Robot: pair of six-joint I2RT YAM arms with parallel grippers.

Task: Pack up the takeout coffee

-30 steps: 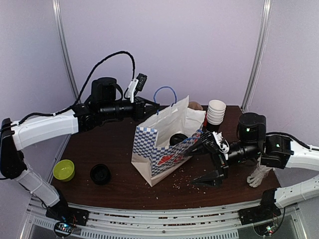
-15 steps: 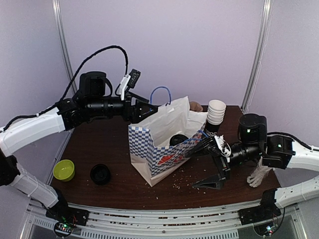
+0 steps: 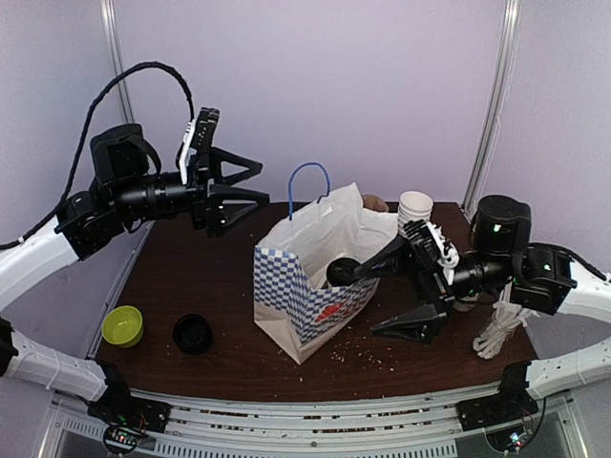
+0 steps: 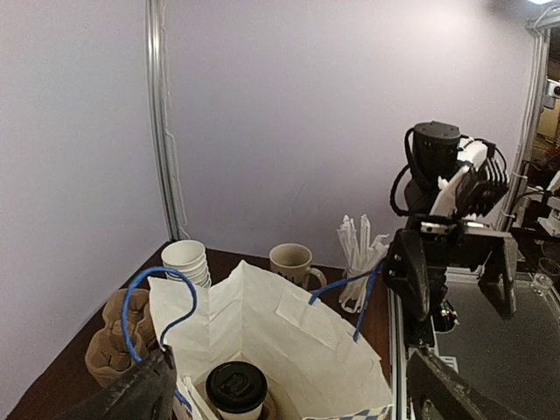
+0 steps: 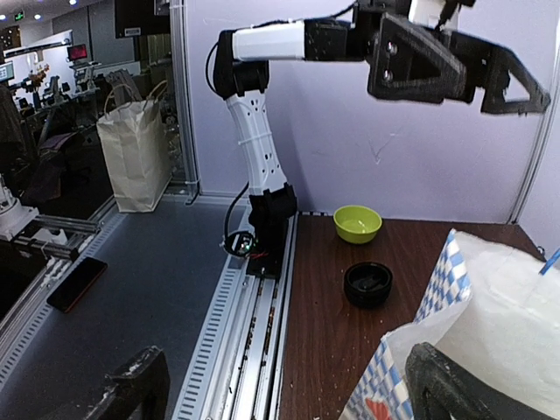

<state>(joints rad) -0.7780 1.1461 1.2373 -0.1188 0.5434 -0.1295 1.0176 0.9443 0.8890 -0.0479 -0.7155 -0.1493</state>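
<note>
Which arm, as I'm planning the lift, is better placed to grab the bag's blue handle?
Left, probably: the left gripper, open, hangs high facing the handle; the right gripper sits low against the bag's side.

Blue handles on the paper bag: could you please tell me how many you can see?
2. One handle loops up from the paper bag's side nearest the stack of cups. The other handle rises on the side toward the mug. None appears hidden.

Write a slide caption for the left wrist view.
Takeout coffee stands inside the white paper bag, framed by the open left claw, with stacked cups, a mug and the right arm beyond.
</note>
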